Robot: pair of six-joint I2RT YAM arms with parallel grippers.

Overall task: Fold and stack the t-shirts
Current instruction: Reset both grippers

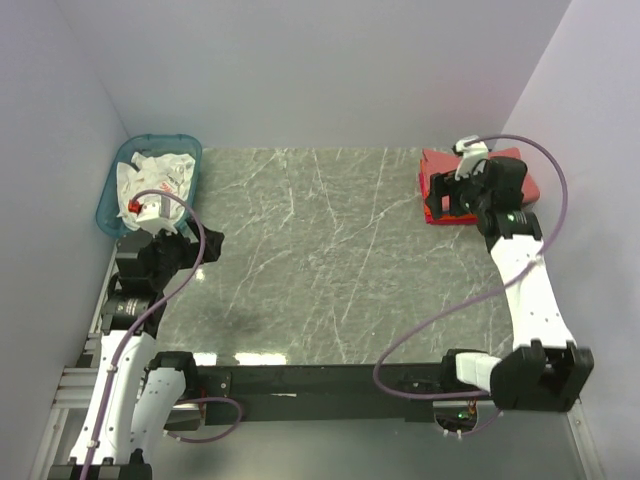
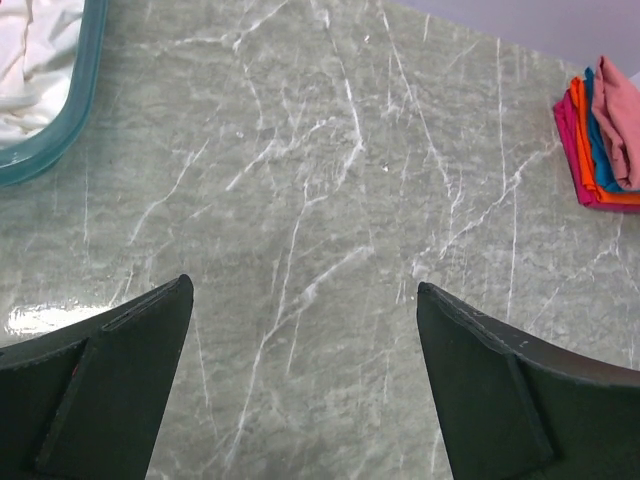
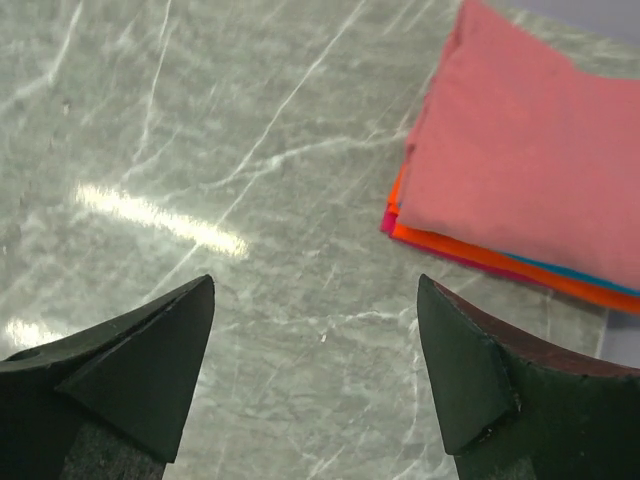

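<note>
A folded stack of t-shirts [image 1: 438, 163] lies at the far right of the table. In the right wrist view the dusty-red t-shirt [image 3: 530, 150] is on top, with an orange one [image 3: 470, 252] and a thin teal-blue edge [image 3: 600, 281] under it. My right gripper [image 1: 440, 200] hovers at the stack's left edge. It is open [image 3: 315, 300], with only bare table between its fingers. My left gripper [image 1: 195, 250] is at the left side, open [image 2: 303, 300] over bare marble. The stack [image 2: 600, 140] shows far off in the left wrist view.
A translucent teal basket [image 1: 105, 205] with crumpled white cloth [image 1: 150, 175] stands at the far left corner; its rim [image 2: 70, 120] shows in the left wrist view. White walls close in the table at the back and on both sides. A dark rail runs along the near edge.
</note>
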